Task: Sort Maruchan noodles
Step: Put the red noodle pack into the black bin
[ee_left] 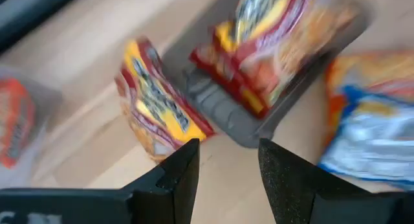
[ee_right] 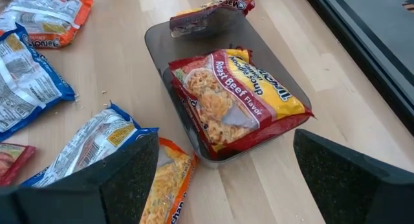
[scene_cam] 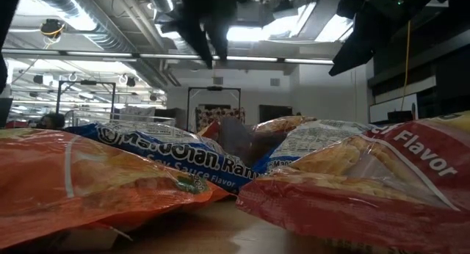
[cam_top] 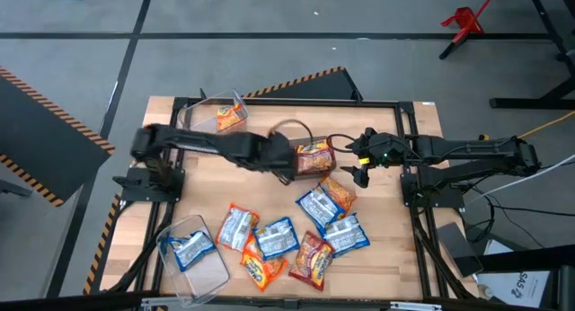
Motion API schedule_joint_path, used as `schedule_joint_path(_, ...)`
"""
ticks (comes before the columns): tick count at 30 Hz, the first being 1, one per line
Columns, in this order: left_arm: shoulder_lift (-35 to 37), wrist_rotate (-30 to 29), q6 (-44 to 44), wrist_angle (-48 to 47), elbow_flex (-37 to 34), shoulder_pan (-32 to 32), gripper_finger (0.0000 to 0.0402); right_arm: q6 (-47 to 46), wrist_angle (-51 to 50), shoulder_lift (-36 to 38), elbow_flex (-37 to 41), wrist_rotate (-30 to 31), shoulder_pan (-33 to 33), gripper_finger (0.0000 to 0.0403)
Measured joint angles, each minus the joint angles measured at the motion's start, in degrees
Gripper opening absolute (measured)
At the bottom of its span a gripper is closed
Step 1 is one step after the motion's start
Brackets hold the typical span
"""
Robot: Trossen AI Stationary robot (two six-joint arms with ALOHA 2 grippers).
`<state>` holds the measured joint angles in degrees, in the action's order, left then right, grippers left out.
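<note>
Mid-sort, red pass. Landmark: the clear smoky plastic bin [ee_right: 169,44] at the table's middle. A red-and-yellow Roast Beef ramen packet [ee_right: 236,101] lies flat inside it. A second red crinkly packet [ee_right: 210,13] is propped on edge at the bin's wall on the left-arm side, outside the bin on the wood, not seated.

Left gripper [ee_left: 228,160] is moving fast, well above the table, jaws apart, nothing between them. Right gripper [ee_right: 220,179] sits on the bin's opposite side, jaws wide apart, empty, waiting.

Other stock: the loose pile of orange, blue-and-white and red packets [cam_top: 296,235] lies on the wood on the near side of the bin. One blue-and-white packet [cam_top: 192,248] is in a clear bin [cam_top: 212,273] at the near-left corner, one orange packet [cam_top: 229,119] in a clear bin [cam_top: 235,100] to the far left.

My read: left arm is delivering reds. Next move calls for regrasping the propped packet so it drops flat in the bin, then going to the pile for the next red. Risk: the packet tips over on the table.
</note>
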<state>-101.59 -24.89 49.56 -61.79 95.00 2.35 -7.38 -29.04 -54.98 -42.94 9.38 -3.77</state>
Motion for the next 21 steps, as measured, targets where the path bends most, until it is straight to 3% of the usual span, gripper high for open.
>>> schedule_joint_path(6,14.8,-3.0,-6.3,11.2,-3.4,-3.1,0.0153,0.1,0.5,0.0,0.0,0.0,0.0,0.0344)
schedule_joint_path(12,24.3,12.1,-19.9,40.8,-22.4,-4.6,0.0153,0.2,0.5,0.0,0.0,0.1,0.0,0.0344)
schedule_joint_path(14,25.3,14.7,-23.9,46.5,-28.6,-4.5,0.0153,0.2,0.5,0.0,0.0,0.1,0.0,0.0344)
schedule_joint_path(16,25.5,13.8,-25.8,47.5,-33.4,-4.2,0.0153,0.2,0.5,0.0,0.0,0.1,0.0,0.0344)
schedule_joint_path(21,24.9,5.0,-25.7,48.3,-42.1,-1.1,0.0153,0.2,0.5,0.0,0.0,0.1,0.0,0.0344)
